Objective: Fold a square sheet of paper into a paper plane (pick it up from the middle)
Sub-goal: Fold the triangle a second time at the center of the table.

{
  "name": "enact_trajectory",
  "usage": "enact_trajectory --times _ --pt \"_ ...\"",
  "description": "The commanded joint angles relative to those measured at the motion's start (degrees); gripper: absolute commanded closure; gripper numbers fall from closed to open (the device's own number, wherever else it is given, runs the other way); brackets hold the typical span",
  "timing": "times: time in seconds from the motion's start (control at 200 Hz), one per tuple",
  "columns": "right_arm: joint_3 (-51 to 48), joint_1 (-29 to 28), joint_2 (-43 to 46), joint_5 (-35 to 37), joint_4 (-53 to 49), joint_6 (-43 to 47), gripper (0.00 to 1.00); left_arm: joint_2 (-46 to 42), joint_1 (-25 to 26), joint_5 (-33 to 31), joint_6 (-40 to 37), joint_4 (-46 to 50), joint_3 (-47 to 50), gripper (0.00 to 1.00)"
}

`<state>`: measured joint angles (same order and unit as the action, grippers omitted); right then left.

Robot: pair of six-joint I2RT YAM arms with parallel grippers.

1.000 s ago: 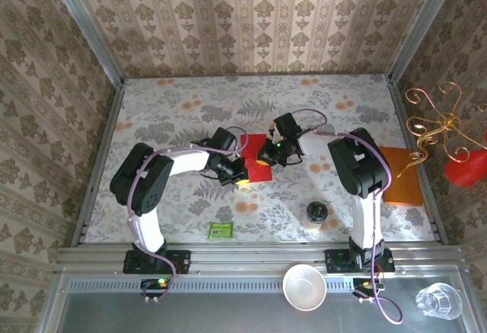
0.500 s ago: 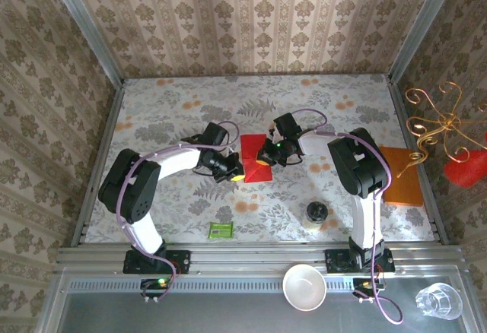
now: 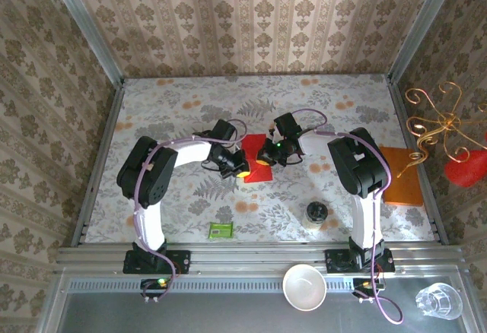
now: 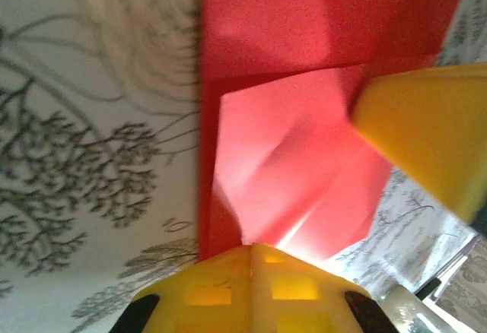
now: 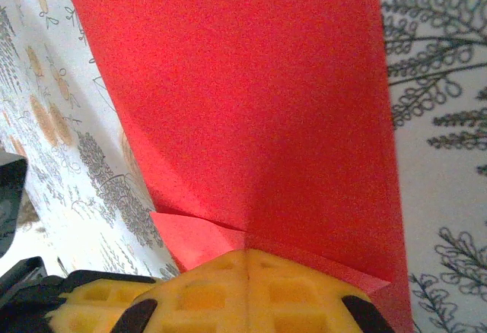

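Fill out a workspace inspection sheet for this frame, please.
Surface: floral-patterned table, flat.
Job's things: square sheet of paper, red, lying mid-table, a flap folded over, partly folded.
Clutter: green packet and small jar on the table; orange pad at the right edge; white bowl and glass on the near ledge.
Grippers: left tool and right tool both shut, tips down on the sheet, facing each other.
Cables: lilac cable running along each arm.
Surroundings: wallpapered walls; gold wire ornament at right.
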<state>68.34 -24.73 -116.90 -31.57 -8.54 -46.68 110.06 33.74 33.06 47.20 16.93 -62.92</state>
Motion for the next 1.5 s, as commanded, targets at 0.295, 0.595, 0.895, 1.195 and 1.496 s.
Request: enact_trajectory --times 0.295,0.595,0.895,1.195,1.496 --pt "-1.81 0.80 -6.36 8.09 -11.03 1.42 0.96 -11.01 -2.36 -2.28 -2.47 4.57 11.84 1.00" --pt "-0.34 1.17 -3.34 2.29 -7.93 3.43 0.81 -8.17 -1.05 -5.13 -1.81 -2.18 1.38 1.00" --pt "4.87 1.29 -0.72 -0.91 -9.37 3.92 0.75 1.04 -1.64 -7.03 0.04 -4.37 -3.86 1.00" --pt "-0.04 3.01 4.73 3.28 -7.90 2.06 0.68 4.18 -2.09 -7.48 0.93 -3.97 -3.32 1.00" --pt "-3.55 3.37 5.17 3.48 -5.33 -2.08 0.64 4.28 -2.10 -7.05 2.11 -4.06 -1.84 1.00"
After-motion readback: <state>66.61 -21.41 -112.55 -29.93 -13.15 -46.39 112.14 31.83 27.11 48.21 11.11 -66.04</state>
